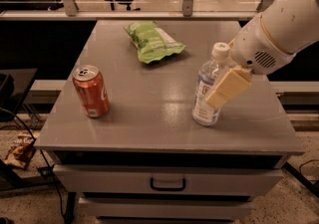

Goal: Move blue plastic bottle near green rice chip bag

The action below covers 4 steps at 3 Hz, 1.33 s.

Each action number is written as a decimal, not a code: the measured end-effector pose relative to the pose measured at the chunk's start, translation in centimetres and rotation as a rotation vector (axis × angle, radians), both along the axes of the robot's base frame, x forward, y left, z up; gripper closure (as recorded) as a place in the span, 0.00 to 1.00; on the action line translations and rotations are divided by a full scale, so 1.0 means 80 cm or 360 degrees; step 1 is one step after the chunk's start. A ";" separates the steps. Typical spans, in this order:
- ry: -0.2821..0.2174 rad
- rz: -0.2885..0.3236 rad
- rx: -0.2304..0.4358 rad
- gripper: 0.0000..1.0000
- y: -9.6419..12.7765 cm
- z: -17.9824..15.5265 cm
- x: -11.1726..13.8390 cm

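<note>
The blue plastic bottle (pixel 203 91) stands upright at the right of the grey table (pixel 149 118), clear with a white cap and a pale label. The green rice chip bag (pixel 153 43) lies flat at the table's back centre, well apart from the bottle. My gripper (pixel 218 98) comes in from the upper right on a white arm (pixel 279 24). It is at the bottle's right side at label height, and its cream part overlaps the bottle in this view. Whether it touches the bottle cannot be told.
A red soda can (pixel 90 91) stands upright at the table's left front. The table has a drawer with a dark handle (pixel 168 184) below. A railing (pixel 149 14) runs behind the table. Litter (pixel 20 148) lies on the floor at the left.
</note>
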State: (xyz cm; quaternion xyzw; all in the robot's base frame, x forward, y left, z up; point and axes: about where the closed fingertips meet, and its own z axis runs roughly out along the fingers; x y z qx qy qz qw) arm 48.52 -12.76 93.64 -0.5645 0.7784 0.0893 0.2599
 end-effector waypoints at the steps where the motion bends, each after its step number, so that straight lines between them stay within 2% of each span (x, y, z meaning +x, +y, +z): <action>1: 0.0007 -0.0006 0.0004 0.49 0.001 0.000 0.005; 2: 0.0003 -0.0006 0.0006 0.72 0.004 0.005 0.016; 3: -0.0004 -0.0007 0.0038 0.96 0.011 0.014 0.049; 4: -0.0020 -0.0012 0.0089 1.00 0.022 0.022 0.102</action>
